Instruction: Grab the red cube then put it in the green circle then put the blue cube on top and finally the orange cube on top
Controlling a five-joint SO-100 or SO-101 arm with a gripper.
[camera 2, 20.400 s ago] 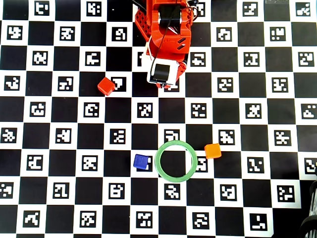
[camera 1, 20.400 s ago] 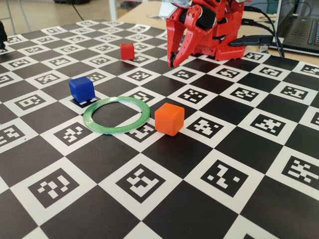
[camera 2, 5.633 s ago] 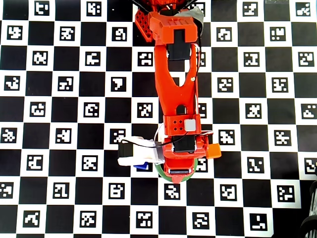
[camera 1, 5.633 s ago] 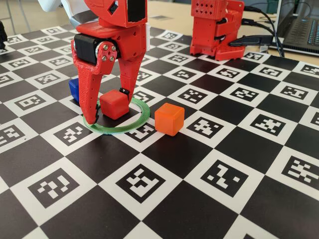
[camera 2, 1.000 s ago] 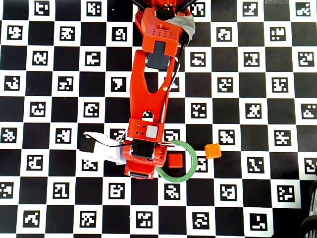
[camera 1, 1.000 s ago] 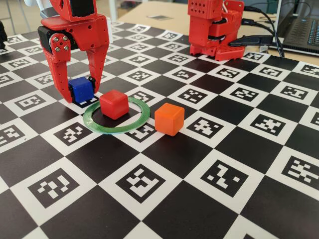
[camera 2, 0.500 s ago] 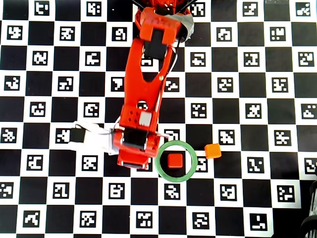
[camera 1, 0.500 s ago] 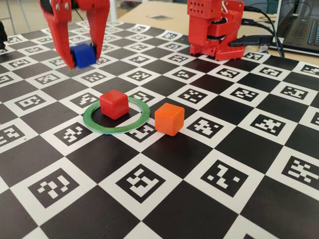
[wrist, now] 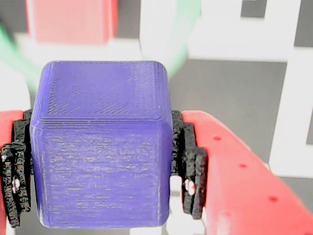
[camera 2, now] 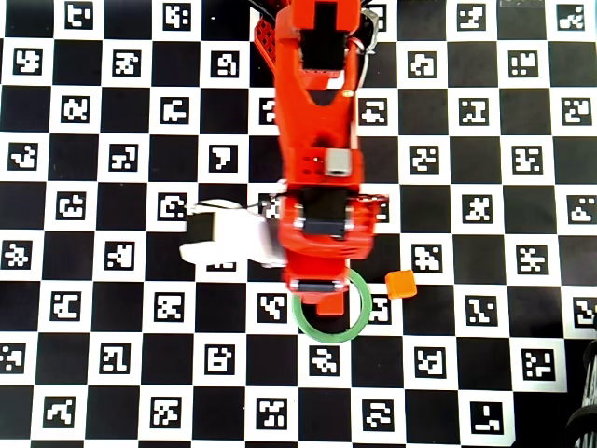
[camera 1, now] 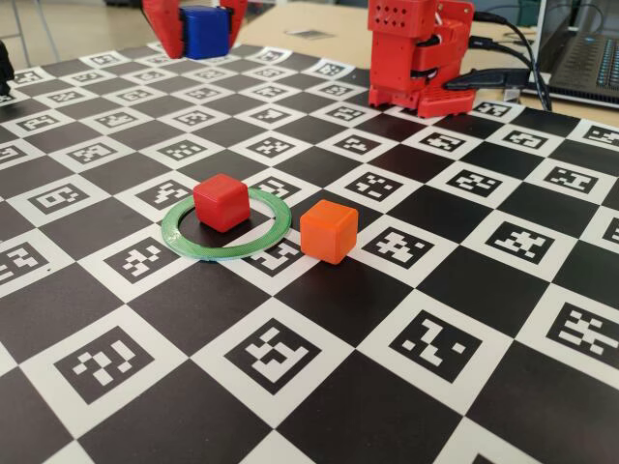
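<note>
- Change: one second ago the gripper (camera 1: 202, 29) already held the blue cube (camera 1: 202, 31) between its fingers, partly raised above its old spot. The cube is now lifted higher above the board and appears at the top edge of the fixed view.
- Change: the overhead view shows the arm (camera 2: 317, 140) swung back toward the ring (camera 2: 330, 322), with the wrist housing now covering the ring's upper rim.
- Meaning: the pick of the second cube is judged complete. The carry to the stack is in hand; the placement is not yet done.
- Fingers, wrist view: the left pad (wrist: 17, 166) and right pad (wrist: 188, 161) press on opposite side faces of the blue cube (wrist: 100, 142). The opening equals one cube width. The grasp is firm and square, and the cube sits level.
- Below the fingers, wrist view: the red cube (wrist: 68, 19) and an arc of the ring (wrist: 183, 34) appear blurred just ahead of the held cube.
- Red cube (camera 1: 221, 201): it rests inside the ring, below and well apart from the fingers, with its top face bare.
- Orange cube (camera 1: 328, 231): it stands on the board just outside the ring, to the right of the fingers in the fixed view, untouched.
- Next move, as a judgement: centre the held cube over the red cube, lower it squarely, then release.
</note>
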